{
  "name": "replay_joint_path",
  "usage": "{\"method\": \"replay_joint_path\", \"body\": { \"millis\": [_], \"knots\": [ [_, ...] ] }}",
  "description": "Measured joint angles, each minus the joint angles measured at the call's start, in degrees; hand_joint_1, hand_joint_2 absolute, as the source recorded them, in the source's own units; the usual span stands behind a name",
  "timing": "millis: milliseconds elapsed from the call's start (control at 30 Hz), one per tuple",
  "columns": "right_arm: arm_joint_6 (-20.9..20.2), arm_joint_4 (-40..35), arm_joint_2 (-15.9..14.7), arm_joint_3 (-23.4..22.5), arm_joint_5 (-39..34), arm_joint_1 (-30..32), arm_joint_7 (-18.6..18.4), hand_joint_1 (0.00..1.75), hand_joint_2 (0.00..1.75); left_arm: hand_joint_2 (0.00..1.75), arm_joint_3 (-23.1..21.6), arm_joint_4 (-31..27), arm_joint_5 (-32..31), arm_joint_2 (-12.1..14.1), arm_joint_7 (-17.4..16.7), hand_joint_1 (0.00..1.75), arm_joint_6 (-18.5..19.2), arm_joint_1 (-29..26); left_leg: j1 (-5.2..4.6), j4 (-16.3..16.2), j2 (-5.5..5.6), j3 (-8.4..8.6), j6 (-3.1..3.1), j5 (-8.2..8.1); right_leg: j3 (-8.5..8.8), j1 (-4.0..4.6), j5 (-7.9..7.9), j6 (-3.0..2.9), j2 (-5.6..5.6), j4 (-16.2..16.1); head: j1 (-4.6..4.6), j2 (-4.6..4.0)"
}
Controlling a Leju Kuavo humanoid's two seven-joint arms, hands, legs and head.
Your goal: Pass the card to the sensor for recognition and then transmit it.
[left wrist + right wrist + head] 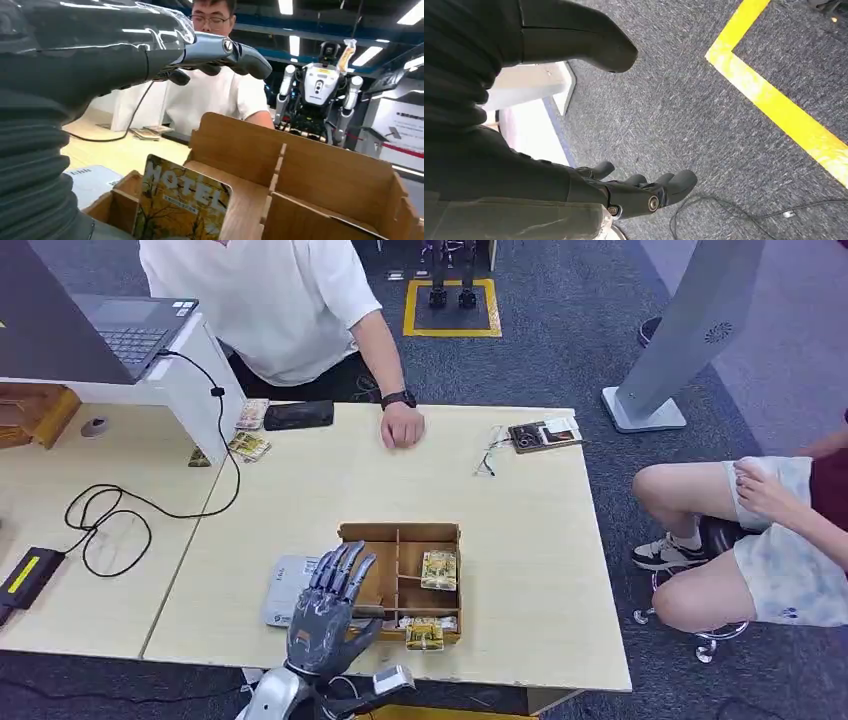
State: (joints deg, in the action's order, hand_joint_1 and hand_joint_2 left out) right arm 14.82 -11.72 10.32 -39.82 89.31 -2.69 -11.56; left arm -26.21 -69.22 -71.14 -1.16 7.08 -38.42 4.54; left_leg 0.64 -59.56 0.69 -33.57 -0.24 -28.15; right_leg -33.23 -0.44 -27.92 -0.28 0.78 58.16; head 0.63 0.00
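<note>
The left hand (330, 605) hovers over the near-left part of a wooden divided box (448, 532), its fingers (345, 565) spread and stretched out toward 12 o'clock, gripping nothing; from the left wrist view the same hand (150, 55) reaches flat above the box (320, 165), with a card (182, 205) printed "HOTEL" standing upright in the compartment just under it, apart from the fingers. In the head view a card (438, 570) stands in the box's right-hand compartment and another card (424, 633) sits at the box's near edge, at about 3 o'clock from the hand. The box rests on the pale surface (520, 540), and a flat grey-white sensor pad (283, 590) lies on the surface just beside the box at its 9 o'clock, partly hidden under the hand. The right hand (634, 190) hangs over grey carpet (694, 100) near a yellow floor line (774, 95), its fingers loosely apart and slightly curled, with nothing in them. At 12 o'clock across the surface a person in a white shirt (270, 300) rests a closed hand (402, 426) on the far edge, with a dark phone (298, 415) and more cards (249, 445) at 11 o'clock. A laptop (125, 330) sits on a white stand at 10 o'clock, and a black cable (110, 520) loops over the neighbouring surface. A seated person (770, 540) is at 3 o'clock, off the surface.
</note>
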Motion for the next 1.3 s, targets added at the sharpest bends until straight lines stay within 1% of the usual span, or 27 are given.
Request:
{"method": "replay_joint_path", "body": {
  "millis": [67,100,133,167,200,733,1133,1233,1300],
  "knots": [
    [-0.09,0.02,0.0,0.02,0.0,0.01,-0.02,0.0,1.75,1.75,-0.28,0.13,0.17,0.13,-0.15,0.0,0.0,0.25,0.0,0.0,0.0,0.01,0.0,0.0,0.02,0.0,0.0,0.0,0.0,0.0,0.0,0.0],
    [-0.09,0.02,0.0,0.02,0.0,0.01,-0.02,0.0,1.75,1.75,-0.42,0.17,0.24,0.22,-0.15,0.03,0.0,0.33,0.0,0.0,0.0,0.02,0.0,0.0,0.03,0.0,0.0,0.0,-0.01,0.0,0.0,0.0],
    [-0.09,0.02,0.0,0.02,0.0,0.0,-0.04,0.0,1.75,1.75,-0.52,0.2,0.33,0.28,-0.15,1.48,0.0,0.39,0.0,0.0,0.0,0.04,0.0,0.0,0.04,0.0,0.0,0.0,-0.01,0.0,0.0,0.0],
    [-0.09,0.04,0.0,0.04,0.09,0.0,-0.04,0.0,1.75,1.75,-0.61,0.26,0.31,0.33,-0.17,1.48,0.0,0.45,0.0,0.0,0.0,0.05,0.0,0.0,0.05,0.0,0.0,0.0,0.0,0.0,0.0,0.0],
    [-0.09,0.04,0.0,0.04,0.11,0.0,-0.04,0.0,1.75,1.75,-0.74,0.35,0.24,0.39,-0.31,1.75,0.0,0.45,0.0,0.0,0.0,0.05,0.0,0.01,0.05,0.0,0.0,0.0,0.0,0.0,-0.02,0.0],
    [-0.07,0.09,0.0,0.07,0.24,0.0,-0.15,0.0,1.75,1.75,-1.18,2.08,-0.88,1.25,-0.52,1.75,0.0,0.46,0.0,0.0,0.0,0.03,0.0,0.0,0.03,0.0,0.0,0.0,0.0,0.0,0.0,0.0],
    [0.0,0.09,0.0,0.07,0.11,0.0,-0.15,0.0,1.75,1.75,-1.42,2.82,-0.59,1.77,-0.63,1.75,0.0,0.98,0.0,0.0,0.0,0.04,0.0,0.0,0.05,0.0,0.0,0.0,0.0,0.0,0.0,0.0],
    [0.0,0.09,0.0,0.07,-0.02,0.0,-0.15,0.0,1.75,1.75,-1.4,2.75,-0.96,1.77,0.09,1.75,-0.02,0.88,0.0,0.0,0.0,0.05,0.0,0.0,0.07,0.0,0.0,0.0,-0.01,0.01,0.0,0.0],
    [0.02,0.09,0.0,0.07,-0.11,0.01,-0.15,0.0,1.75,1.75,-1.01,1.64,-2.23,1.66,1.64,1.75,-0.02,0.14,0.0,0.0,0.0,0.05,0.0,0.0,0.07,0.0,0.0,0.0,0.0,0.01,0.0,0.0]
  ]
}}
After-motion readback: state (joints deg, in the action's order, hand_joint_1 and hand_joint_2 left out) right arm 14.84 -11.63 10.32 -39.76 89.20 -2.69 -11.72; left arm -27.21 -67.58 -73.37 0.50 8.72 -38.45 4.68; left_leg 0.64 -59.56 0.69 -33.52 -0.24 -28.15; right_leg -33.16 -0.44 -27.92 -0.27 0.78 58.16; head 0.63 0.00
